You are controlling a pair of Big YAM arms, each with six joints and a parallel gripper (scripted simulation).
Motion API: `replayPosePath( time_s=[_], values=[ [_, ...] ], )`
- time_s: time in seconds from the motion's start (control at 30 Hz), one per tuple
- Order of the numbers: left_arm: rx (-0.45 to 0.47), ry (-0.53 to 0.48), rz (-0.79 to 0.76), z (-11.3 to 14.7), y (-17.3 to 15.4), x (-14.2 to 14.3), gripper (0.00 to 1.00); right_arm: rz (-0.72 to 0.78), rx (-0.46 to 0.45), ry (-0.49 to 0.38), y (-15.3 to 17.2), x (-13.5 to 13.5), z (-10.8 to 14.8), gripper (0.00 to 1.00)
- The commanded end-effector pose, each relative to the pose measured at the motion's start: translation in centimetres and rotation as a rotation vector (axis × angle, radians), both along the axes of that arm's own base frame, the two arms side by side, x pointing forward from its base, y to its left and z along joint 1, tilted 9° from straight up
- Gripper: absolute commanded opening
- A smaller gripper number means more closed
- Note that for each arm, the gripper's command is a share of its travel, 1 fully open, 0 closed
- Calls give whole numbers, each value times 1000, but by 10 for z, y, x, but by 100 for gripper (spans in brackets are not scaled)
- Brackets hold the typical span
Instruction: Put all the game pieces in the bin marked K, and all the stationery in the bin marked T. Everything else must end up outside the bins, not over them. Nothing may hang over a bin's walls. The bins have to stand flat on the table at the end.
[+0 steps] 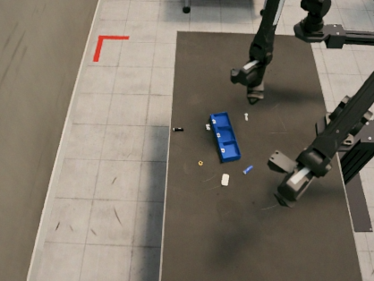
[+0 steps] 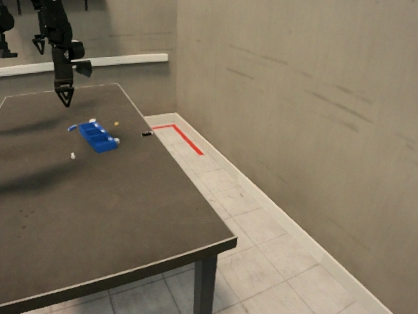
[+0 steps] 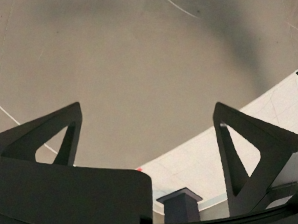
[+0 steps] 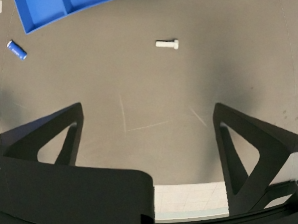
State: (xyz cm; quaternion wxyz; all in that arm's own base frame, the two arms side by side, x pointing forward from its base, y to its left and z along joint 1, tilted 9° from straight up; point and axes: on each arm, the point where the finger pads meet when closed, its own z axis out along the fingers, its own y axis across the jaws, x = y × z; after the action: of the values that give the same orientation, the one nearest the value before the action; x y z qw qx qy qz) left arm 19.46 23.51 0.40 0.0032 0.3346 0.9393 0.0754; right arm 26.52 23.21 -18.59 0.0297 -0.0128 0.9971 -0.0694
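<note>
A white block point(image 1: 225, 180) lies near the blue tray point(image 1: 231, 157).

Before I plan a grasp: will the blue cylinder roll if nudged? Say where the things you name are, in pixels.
Probably: the blue cylinder point(image 1: 248, 169) point(image 2: 72, 128) point(image 4: 17, 50) lies on its side, with rounded sides. It looks rigid, so it likely won't squash. Being small, it may be light.

Both hands point(image 1: 253, 102) point(image 1: 284, 204) point(image 3: 148, 107) point(image 4: 149, 107) wide open, empty.
</note>
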Motion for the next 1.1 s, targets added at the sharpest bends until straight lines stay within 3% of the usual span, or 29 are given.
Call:
replayPosePath(
  time_s=[0.0,0.43,0.6,0.77,1.07],
  values=[
    [3,-1,0,5,-1,-4,100,-5,-2,-1,-6,2,3,100],
    [3,-1,0,5,-1,-4,100,-5,-1,-2,-7,2,2,100],
    [3,-1,0,5,-1,-4,100,221,-2,18,18,37,-32,100],
    [3,-1,0,5,-1,-4,100,221,-17,37,23,48,-49,100],
    [3,-1,0,5,-1,-4,100,221,-18,36,51,94,-101,100]
  ],
)
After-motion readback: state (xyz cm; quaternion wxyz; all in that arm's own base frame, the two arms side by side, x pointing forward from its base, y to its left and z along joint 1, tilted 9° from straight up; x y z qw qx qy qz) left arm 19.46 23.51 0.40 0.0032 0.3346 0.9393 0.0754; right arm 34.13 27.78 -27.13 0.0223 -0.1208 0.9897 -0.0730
